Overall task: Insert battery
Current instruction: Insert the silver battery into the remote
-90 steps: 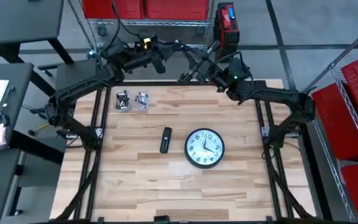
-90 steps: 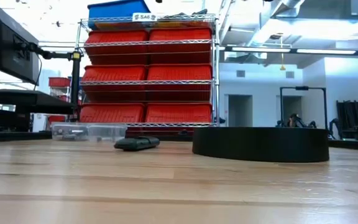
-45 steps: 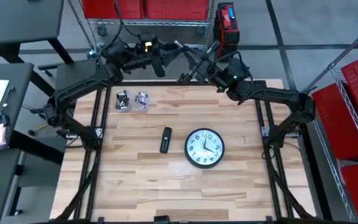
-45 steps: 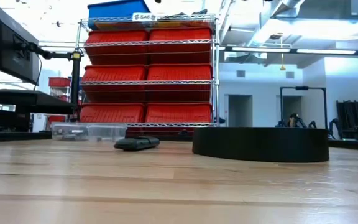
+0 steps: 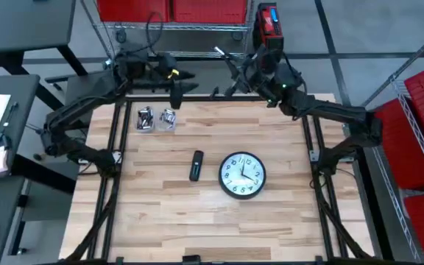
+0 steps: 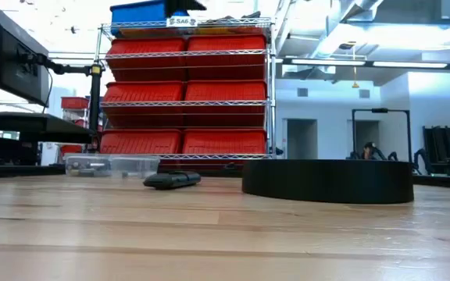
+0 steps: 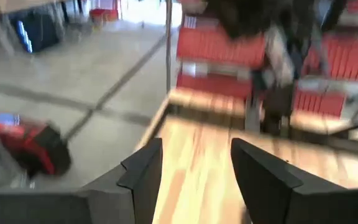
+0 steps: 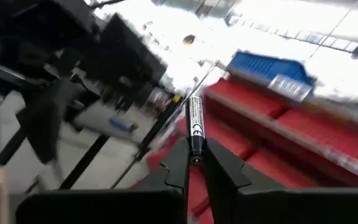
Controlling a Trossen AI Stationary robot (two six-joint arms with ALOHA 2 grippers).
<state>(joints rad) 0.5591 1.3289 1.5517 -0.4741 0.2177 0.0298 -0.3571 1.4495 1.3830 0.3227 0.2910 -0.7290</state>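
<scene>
A battery [image 8: 194, 126] is clamped between the fingers of the right gripper [image 8: 195, 163], which is held high above the table's [image 5: 197, 221] far edge (the battery is seen standing upright past the fingertips in the right wrist view). The left gripper [image 7: 194, 163] is raised near the far edge too, its fingers spread apart with nothing between them. On the table a black remote [image 5: 196, 165] lies just beside a round wall clock [image 5: 242, 175], face up. Two clear trays [image 5: 157, 118] holding small metal parts are set near the far left corner.
</scene>
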